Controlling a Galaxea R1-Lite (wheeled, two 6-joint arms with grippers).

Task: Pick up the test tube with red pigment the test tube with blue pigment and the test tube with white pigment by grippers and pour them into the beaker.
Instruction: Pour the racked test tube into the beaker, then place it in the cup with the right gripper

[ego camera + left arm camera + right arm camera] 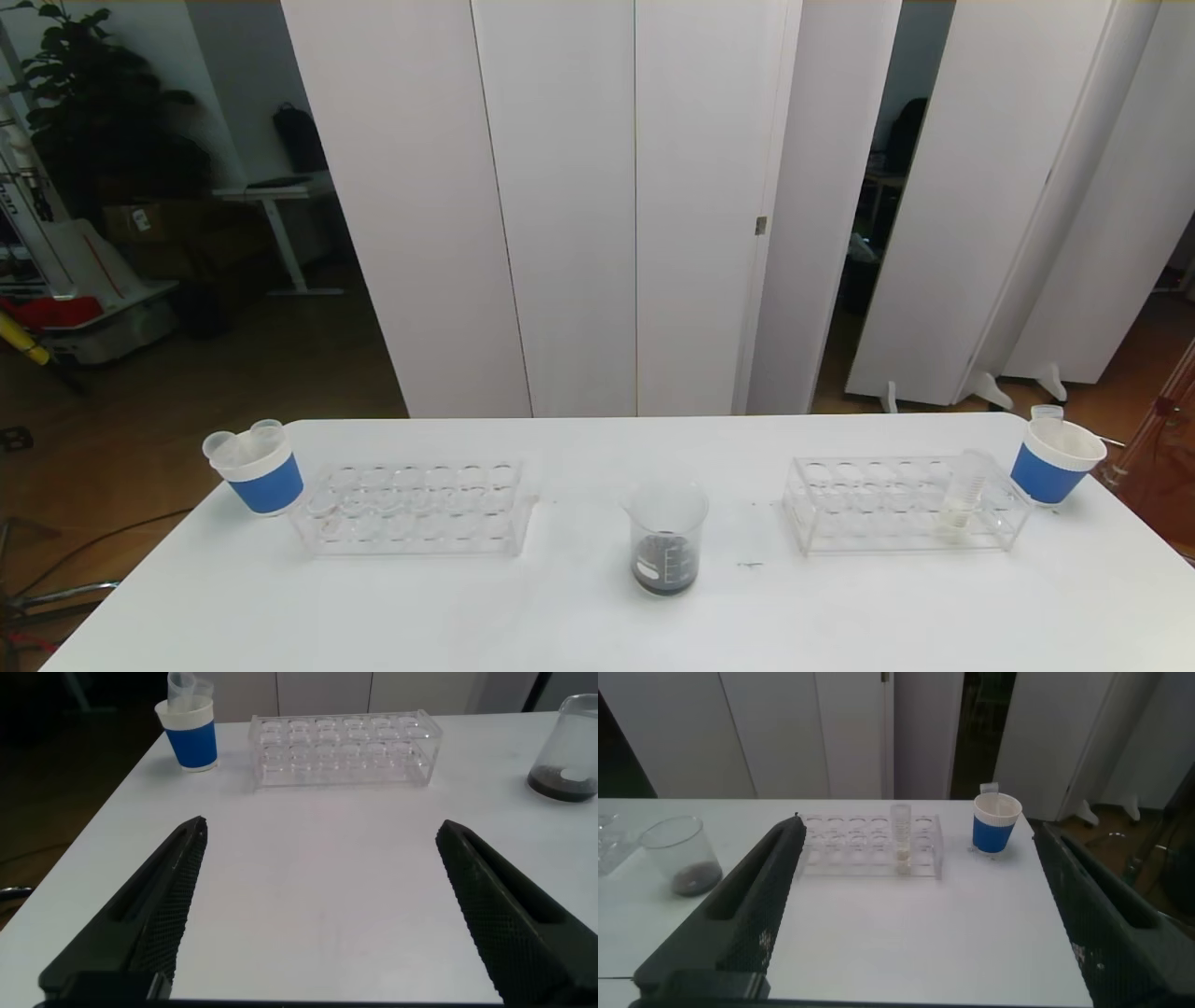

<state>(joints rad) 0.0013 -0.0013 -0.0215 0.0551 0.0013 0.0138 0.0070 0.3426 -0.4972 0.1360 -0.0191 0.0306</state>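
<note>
Neither arm shows from the head camera; only the wrist cameras catch the left gripper (322, 905) and right gripper (920, 905), fingers spread wide and holding nothing, low over the table (579, 616) on the near side of the beaker (666, 537). The beaker, clear with white marks, holds a dark puddle whose colour is hard to name. Right of the beaker, the white tube (962, 495) stands in the right rack (901, 509), only a little cream liquid in its bottom.

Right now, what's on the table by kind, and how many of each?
Test tube racks: 2, left rack, right rack
Paper cups: 2, left cup, right cup
Beaker: 1
Tube standing in a rack, the test tube with white pigment: 1
Total: 6
</note>
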